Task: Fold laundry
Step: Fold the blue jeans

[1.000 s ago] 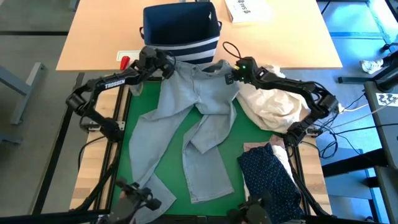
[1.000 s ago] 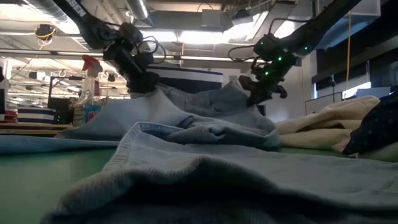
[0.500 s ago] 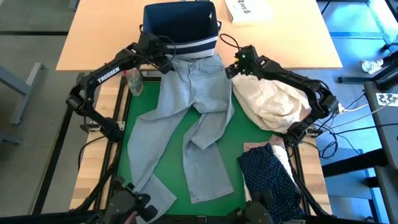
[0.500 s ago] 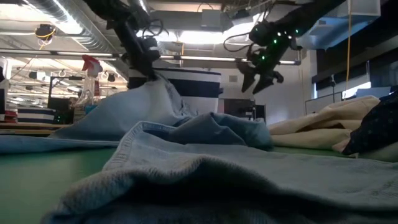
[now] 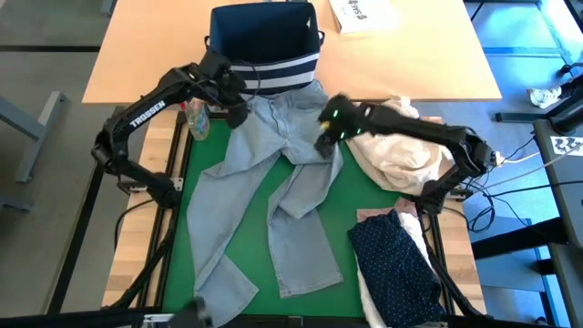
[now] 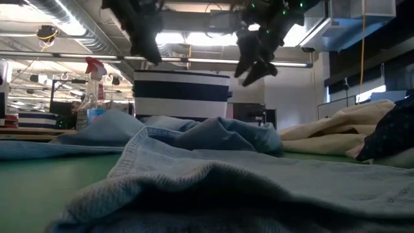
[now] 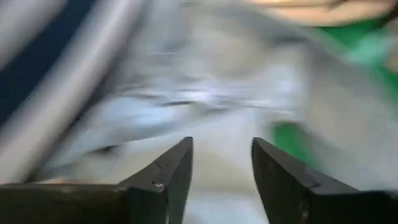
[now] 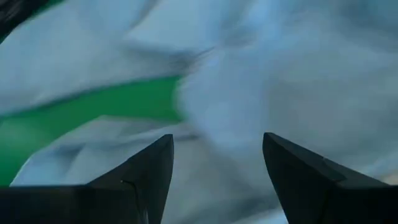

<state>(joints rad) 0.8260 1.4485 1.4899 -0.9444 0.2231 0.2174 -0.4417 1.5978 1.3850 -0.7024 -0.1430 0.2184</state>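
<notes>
Light grey jeans (image 5: 278, 178) spread soft and creased over the green mat (image 5: 360, 219), waistband at twelve o'clock against the navy fabric bin (image 5: 264, 41) with white stripes, two legs trailing toward six and seven o'clock, one bent and creased on itself. At three o'clock of the waistband, a rumpled cream-beige cloth bundle (image 5: 401, 150); at five o'clock, a navy white-dotted shirt (image 5: 396, 260) with a sliver of pale pink top (image 5: 373, 216) at its upper edge.

Left gripper (image 5: 235, 102) above the waistband's ten o'clock corner, right gripper (image 5: 326, 138) above its two o'clock side. Both sets of dark wedge-shaped fingers parted, nothing between them; left fingers (image 7: 168, 177) and right fingers (image 8: 146, 171) with denim blurred beyond and clear of the tips.

Only from table height: both grippers lifted well above the denim, left (image 6: 147, 42) and right (image 6: 253, 61), jeans slumped in low ridges below (image 6: 194, 133), a coarse hem in the foreground, a spray bottle (image 6: 94, 87) at the far side. Only from overhead: the whole trouser outline. Only from the wrists: the bare gap between each pair of fingers.
</notes>
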